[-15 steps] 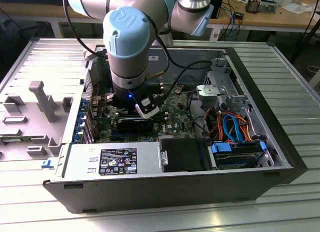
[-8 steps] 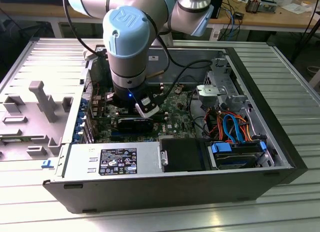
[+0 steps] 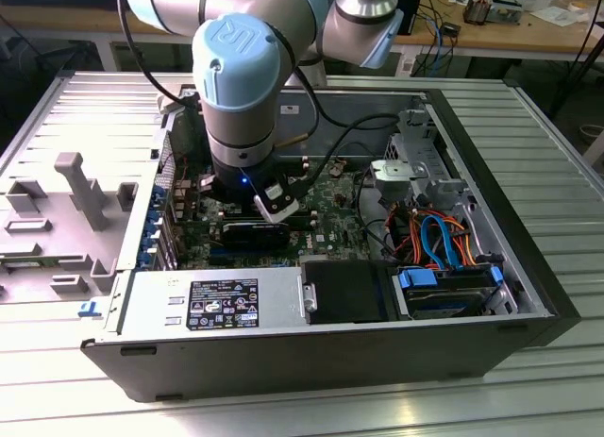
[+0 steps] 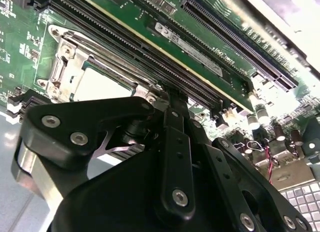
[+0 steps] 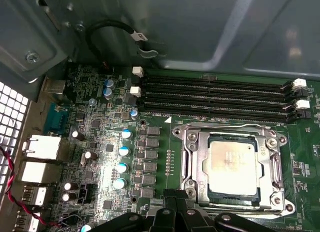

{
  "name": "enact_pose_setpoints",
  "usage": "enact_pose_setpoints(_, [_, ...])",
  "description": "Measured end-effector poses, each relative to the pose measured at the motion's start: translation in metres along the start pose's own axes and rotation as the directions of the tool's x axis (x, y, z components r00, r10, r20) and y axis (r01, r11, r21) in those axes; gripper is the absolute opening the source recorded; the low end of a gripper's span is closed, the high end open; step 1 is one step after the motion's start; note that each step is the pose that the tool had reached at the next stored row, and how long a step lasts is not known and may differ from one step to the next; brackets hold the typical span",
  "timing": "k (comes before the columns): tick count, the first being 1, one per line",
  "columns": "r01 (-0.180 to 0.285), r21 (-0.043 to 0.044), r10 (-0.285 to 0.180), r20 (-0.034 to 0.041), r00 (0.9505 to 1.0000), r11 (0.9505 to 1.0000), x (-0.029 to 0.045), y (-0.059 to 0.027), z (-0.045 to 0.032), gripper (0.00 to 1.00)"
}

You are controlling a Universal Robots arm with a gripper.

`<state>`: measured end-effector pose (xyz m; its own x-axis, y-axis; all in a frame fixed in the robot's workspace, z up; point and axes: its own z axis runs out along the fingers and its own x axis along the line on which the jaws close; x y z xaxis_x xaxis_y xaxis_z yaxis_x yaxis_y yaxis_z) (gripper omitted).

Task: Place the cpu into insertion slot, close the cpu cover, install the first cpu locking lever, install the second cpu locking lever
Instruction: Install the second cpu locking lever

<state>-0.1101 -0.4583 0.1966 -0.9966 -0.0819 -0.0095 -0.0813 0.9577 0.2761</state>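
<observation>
While arm points down into case, pincer (image 5: pixel 175 212) near cpu (image 5: pixel 233 163); grip shut, empty.

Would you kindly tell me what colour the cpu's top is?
Dull silver-grey, seen best in the first wrist view: cpu.

Open above cpu (image 5: pixel 233 165) and cpu cover (image 5: pixel 192 164). Memory slots (image 5: pixel 215 99) flank one side, capacitors (image 5: pixel 122 152) another; case wall (image 5: pixel 200 26) rises beyond the slots. Gripper (image 5: pixel 175 212) just beside the cover's edge.
</observation>
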Motion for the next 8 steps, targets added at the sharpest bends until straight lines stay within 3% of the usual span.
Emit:
enact_pose_setpoints(5, [0.001, 0.0008, -0.001, 0.0024, 1.0000, 1.0000, -0.0001, 0.0013, -0.0053, 0.11])
enact_pose_setpoints(8, [0.000, 0.0007, 0.000, 0.0008, 1.0000, 1.0000, -0.0080, 0.0011, -0.0057, 0.11])
